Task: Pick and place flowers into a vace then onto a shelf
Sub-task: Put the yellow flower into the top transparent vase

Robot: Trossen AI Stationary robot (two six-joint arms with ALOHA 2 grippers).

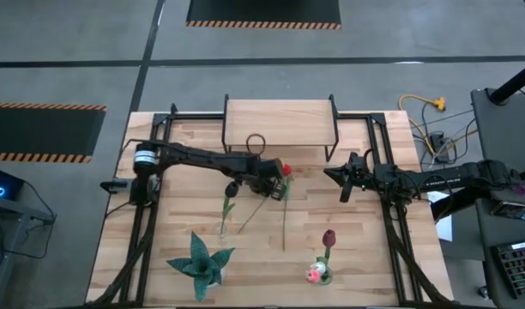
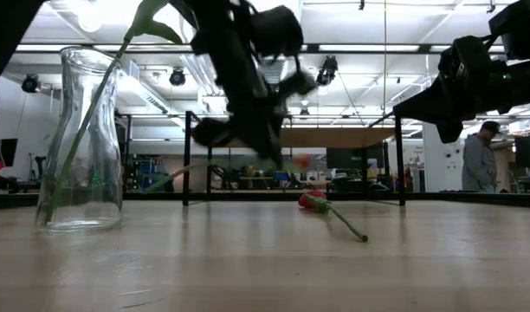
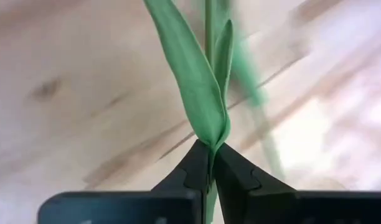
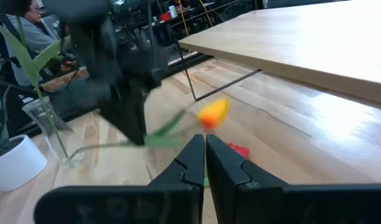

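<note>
A light plank table (image 1: pixel 365 249) stands on a grey workshop floor, with a small raised wooden shelf (image 1: pixel 280 122) at the top centre of the overhead frame. Just below the shelf, the left gripper (image 1: pixel 271 182) is clamped on the green stem of a yellow-orange tulip (image 4: pixel 213 113), lifted clear of the tabletop. A red tulip (image 1: pixel 286 172) lies on the boards immediately right of that gripper, its stem running toward the frame's bottom. A glass vase (image 1: pixel 225 225), lower left of centre, already holds one stem. The right gripper (image 1: pixel 343 182) hovers at centre right, fingers pressed together and empty. A spiky teal plant (image 1: pixel 198 262) sits at lower left; a maroon tulip (image 1: pixel 328 239) stands at lower right.
</note>
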